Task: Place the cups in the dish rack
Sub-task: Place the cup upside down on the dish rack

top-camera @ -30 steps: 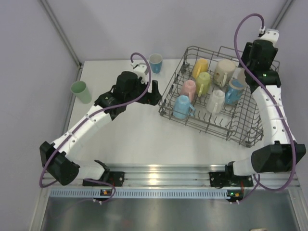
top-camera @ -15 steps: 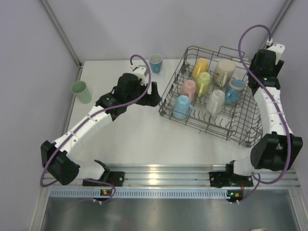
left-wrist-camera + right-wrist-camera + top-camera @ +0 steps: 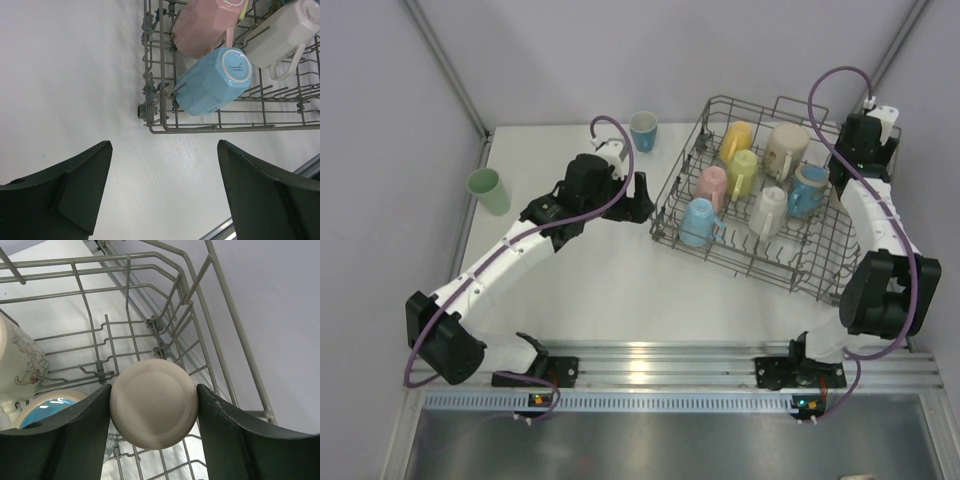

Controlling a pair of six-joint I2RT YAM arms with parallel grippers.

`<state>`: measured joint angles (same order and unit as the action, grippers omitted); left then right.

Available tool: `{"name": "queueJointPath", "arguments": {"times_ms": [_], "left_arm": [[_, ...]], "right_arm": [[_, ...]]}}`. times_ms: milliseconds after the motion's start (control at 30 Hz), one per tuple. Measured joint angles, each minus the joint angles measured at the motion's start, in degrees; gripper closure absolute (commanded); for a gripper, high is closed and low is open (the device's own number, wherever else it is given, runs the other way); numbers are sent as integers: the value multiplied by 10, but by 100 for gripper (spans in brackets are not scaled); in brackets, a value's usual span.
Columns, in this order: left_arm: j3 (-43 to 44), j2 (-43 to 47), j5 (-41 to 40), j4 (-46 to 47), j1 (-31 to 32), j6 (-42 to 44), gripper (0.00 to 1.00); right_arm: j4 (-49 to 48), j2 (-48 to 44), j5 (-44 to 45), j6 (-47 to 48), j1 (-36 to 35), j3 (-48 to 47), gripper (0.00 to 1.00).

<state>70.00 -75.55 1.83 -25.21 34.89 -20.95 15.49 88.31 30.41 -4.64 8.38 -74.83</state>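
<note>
The grey wire dish rack (image 3: 820,275) stands on the right of the table and holds several cups: yellow (image 3: 736,138), lime (image 3: 742,172), beige (image 3: 786,148), pink (image 3: 713,183), light blue (image 3: 699,220), white (image 3: 768,210) and blue (image 3: 807,188). My right gripper (image 3: 847,160) is over the rack's far right corner, shut on a cream tumbler (image 3: 153,410) with its bottom facing the camera, above the rack wires (image 3: 125,347). My left gripper (image 3: 640,195) is open and empty, just left of the rack; in its wrist view the gripper (image 3: 164,145) faces the light blue cup (image 3: 212,82).
A blue cup (image 3: 643,130) stands on the table at the back, left of the rack. A mint green tumbler (image 3: 489,190) stands at the table's left edge. The right wall is close behind the rack's far right corner (image 3: 260,315).
My right gripper has come down with the cream tumbler at the rack's far right corner, and its arm has folded in closer. The left arm has barely moved.
</note>
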Motion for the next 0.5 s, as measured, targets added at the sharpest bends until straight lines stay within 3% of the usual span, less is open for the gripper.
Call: {"name": "queueJointPath", "arguments": {"times_ms": [500], "left_arm": [[0,-2,-2,0,-3,0,9]], "right_arm": [[-39,6,7,-7,12,33,100]]}}
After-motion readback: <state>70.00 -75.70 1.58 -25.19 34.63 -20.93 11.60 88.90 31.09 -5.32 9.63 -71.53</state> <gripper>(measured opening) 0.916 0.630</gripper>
